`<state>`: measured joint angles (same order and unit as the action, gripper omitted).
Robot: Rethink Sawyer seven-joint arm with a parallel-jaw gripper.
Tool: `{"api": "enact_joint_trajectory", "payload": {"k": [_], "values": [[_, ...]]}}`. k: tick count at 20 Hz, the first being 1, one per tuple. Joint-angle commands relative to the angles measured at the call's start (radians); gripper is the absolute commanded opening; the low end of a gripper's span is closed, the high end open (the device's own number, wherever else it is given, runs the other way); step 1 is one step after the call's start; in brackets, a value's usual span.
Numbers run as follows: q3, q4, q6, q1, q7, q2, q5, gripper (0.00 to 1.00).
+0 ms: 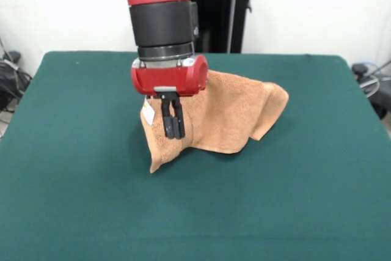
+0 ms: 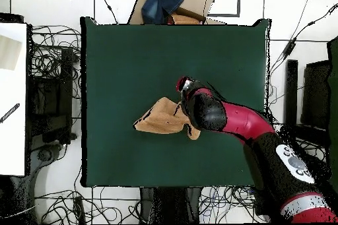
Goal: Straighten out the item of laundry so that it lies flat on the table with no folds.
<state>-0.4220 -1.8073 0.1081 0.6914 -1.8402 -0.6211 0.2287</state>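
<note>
Orange-tan towel [image 1: 226, 114] not pinched between closed fingers [image 1: 173, 128]

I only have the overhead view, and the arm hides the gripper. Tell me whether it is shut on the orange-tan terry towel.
Observer: No. In the front view the gripper has its black fingers together, not pinching the orange-tan terry towel.
Operator: Report whether the cloth is lifted.
Observer: The cloth lies crumpled on the dark green felt table.
Operator: Find the label.
Observer: A small white label hangs beside the fingers.
</note>
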Motion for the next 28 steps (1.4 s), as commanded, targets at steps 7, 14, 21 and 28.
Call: {"api": "enact_joint_trajectory", "payload": {"k": [7,14,21,28], "values": [[0.120,-0.087,0.081,-0.116,-0.130,-0.088,0.000,0.00],[0.202,-0.077,0.065,-0.205,-0.202,-0.131,-0.060,0.00],[0.098,-0.038,0.147,-0.138,-0.132,-0.118,-0.121,0.00],[0.068,-0.076,0.084,-0.126,-0.118,-0.143,-0.101,0.00]]}}
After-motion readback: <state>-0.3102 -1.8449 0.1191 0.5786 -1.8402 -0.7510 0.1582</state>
